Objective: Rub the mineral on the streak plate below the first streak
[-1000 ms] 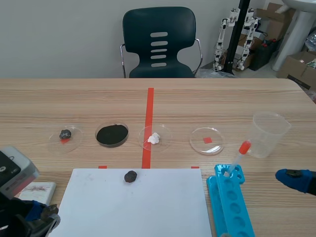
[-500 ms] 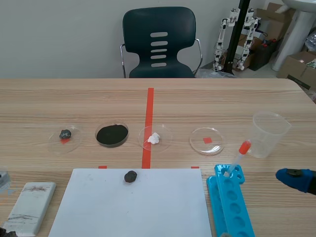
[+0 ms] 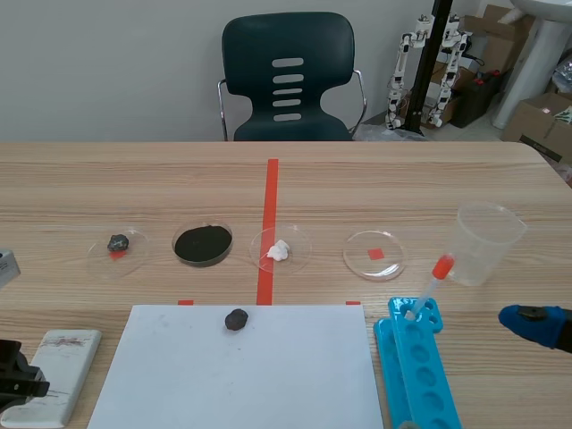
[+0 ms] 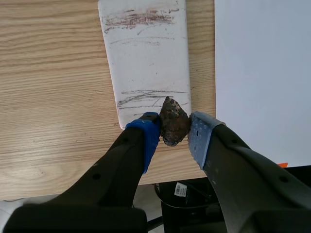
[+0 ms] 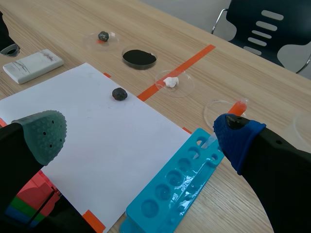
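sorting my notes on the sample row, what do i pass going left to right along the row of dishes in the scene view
dish with a dark rock → dish of black powder → dish with a white lump → empty clear dish → clear plastic beaker

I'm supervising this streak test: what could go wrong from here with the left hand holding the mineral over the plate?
The left hand pinches the mineral only between its pad tips; pressing down might twist it loose. It sits at the streak plate corner next to the white paper, so a stroke could run off onto the paper. The plate lies loose near the table edge and might slide.
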`<state>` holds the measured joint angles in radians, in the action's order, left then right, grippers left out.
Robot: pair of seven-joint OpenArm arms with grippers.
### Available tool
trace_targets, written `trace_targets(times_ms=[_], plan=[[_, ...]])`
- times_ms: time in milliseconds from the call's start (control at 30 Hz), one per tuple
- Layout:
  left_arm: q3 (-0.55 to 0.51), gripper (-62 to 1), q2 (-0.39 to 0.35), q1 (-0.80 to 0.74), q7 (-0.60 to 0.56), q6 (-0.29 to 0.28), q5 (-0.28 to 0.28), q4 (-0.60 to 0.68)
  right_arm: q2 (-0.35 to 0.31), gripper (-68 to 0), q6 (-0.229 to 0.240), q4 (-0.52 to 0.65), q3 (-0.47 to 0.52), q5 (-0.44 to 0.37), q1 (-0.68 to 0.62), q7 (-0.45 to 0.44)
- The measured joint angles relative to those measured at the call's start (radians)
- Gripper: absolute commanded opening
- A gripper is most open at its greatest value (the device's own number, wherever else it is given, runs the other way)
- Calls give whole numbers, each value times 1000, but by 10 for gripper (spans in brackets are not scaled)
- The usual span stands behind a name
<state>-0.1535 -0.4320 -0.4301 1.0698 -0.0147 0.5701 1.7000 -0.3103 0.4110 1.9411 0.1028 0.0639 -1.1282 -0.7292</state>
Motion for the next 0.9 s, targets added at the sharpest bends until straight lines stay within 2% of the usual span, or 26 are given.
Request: trace_targets(times_ms=[167, 467, 633, 900], plan=[[1, -569, 0, 72, 47, 3, 10, -90, 0, -37, 0, 0, 0, 0, 0, 0], [1, -568, 0, 135, 48, 3, 36, -237, 0, -37, 0, 0, 0, 0, 0, 0], [1, -568, 0, 147, 48, -32, 60, -252, 0, -37, 0, 0, 0, 0, 0, 0], [23, -568, 0, 147, 48, -34, 60, -252, 0, -37, 0, 0, 0, 0, 0, 0]])
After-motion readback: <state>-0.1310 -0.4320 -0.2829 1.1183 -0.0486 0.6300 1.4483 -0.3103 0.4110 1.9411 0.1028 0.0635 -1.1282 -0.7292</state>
